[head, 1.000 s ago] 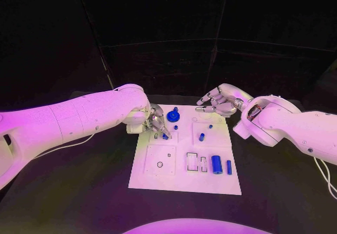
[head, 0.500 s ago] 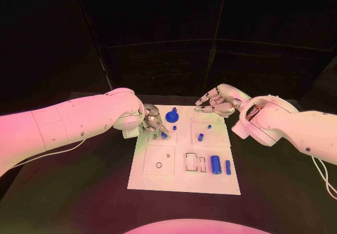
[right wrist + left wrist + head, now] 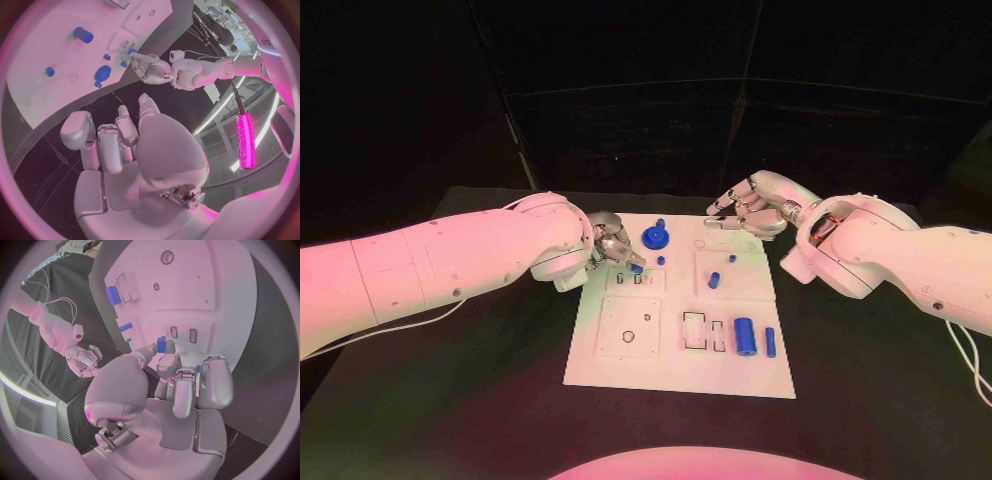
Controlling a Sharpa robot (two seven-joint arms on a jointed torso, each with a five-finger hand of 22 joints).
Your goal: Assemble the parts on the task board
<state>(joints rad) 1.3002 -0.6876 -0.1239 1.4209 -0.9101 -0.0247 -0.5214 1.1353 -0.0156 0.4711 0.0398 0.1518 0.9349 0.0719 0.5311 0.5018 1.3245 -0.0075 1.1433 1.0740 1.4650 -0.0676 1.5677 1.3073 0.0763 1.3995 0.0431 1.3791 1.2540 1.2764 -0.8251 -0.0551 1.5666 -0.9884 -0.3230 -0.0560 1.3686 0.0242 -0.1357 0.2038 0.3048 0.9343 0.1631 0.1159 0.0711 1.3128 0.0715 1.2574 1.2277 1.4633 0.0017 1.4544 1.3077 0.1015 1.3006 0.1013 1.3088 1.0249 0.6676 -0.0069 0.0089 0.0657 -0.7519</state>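
While the white task board lies flat in the middle of the black table, the left hand hangs over its far left part and the right hand hovers just past its far right corner. The left hand pinches a small blue part at its fingertips, held above two small slots in the board; the left wrist view shows that part just short of the slots, not in them. The right hand holds nothing, its fingers loosely curled and apart. On the board, a round blue part stands near the far edge just beside the left hand, a thick blue cylinder lies near the right edge with a thin blue bar next to it, and a short blue peg stands mid-board.
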